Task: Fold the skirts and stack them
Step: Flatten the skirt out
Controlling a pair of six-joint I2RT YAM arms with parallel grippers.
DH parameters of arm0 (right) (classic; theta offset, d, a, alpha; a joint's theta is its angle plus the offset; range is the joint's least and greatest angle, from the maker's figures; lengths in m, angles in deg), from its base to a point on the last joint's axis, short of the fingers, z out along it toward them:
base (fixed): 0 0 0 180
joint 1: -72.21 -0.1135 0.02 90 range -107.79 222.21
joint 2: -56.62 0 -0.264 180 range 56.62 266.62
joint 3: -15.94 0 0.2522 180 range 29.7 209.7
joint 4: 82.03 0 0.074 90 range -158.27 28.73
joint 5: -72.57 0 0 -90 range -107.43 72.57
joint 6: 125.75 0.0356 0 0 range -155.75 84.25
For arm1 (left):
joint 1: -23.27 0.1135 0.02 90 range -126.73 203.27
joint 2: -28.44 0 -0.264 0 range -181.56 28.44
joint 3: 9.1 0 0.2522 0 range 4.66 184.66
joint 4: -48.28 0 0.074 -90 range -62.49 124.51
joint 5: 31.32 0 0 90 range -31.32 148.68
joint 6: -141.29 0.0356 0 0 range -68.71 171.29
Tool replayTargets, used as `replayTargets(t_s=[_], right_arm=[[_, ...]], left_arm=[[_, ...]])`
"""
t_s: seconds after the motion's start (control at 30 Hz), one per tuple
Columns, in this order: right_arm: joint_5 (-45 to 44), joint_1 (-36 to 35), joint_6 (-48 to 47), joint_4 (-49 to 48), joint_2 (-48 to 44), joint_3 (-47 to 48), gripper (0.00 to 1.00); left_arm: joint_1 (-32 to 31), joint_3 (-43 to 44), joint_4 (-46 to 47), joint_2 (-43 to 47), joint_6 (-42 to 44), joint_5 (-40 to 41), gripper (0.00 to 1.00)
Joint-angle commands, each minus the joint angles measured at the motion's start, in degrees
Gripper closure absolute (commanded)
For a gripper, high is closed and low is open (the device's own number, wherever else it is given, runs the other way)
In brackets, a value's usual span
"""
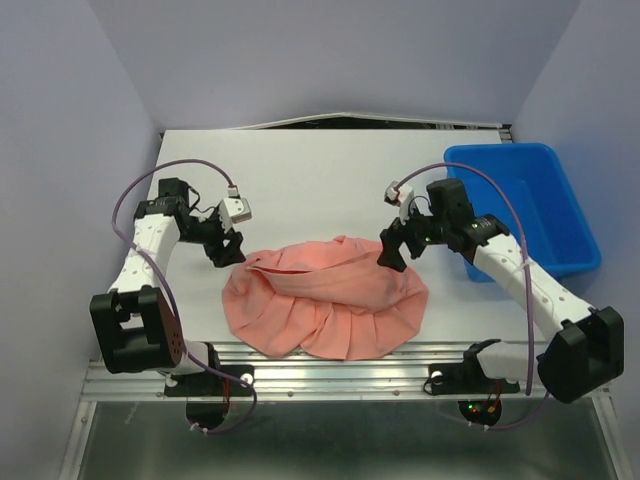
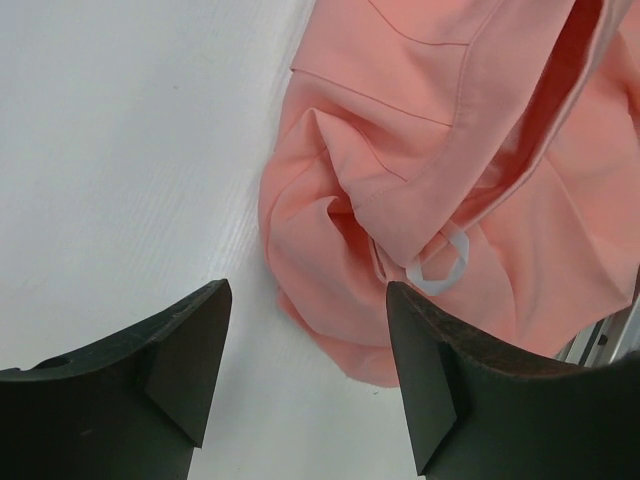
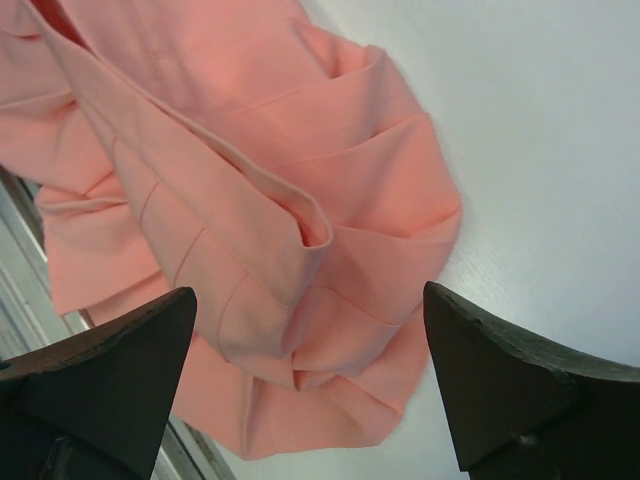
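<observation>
— Holding left gripper point(image 2: 307, 290) and right gripper point(image 3: 309, 290) gaping, gripping nothing, over ends of skirt point(image 1: 330, 305) lying toward near edge of table point(image 1: 300, 170).
— Looking soft, light, floppy; probably needing pinching at thick folded edge, both ends.

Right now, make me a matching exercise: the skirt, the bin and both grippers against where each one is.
1 skirt
2 bin
3 left gripper
4 right gripper

A far right of the table
B open, at the skirt's right end
C open, at the skirt's left end
D folded over, middle of the near edge

Pairs: 1-D, 2-A, 3-C, 4-B
</observation>
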Motion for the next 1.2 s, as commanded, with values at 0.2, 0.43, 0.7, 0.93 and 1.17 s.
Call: replayTargets(t_s=[0.2, 0.43, 0.7, 0.93, 1.17], right_arm=[[9.5, -0.4, -0.7, 0.8, 10.0, 0.6, 0.02], [11.6, -0.4, -1.8, -2.5, 11.8, 3.0, 0.78], [11.7, -0.4, -2.2, 3.8, 2.9, 10.4, 0.99], [11.6, -0.4, -3.6, 6.7, 1.5, 11.9, 0.99], [11.6, -0.4, -3.5, 6.6, 2.5, 12.5, 0.99]], left_arm=[[1.3, -4.2, -2.7, 4.7, 2.6, -1.5, 0.20], [1.3, -6.0, -3.0, 4.8, 6.8, -0.8, 0.09], [1.1, -7.9, 0.0, 5.1, 16.9, -4.7, 0.07], [-2.6, -5.7, 4.1, -1.2, 16.4, -6.5, 0.07], [-8.8, -7.7, 5.8, -2.5, 16.2, -5.7, 0.07]])
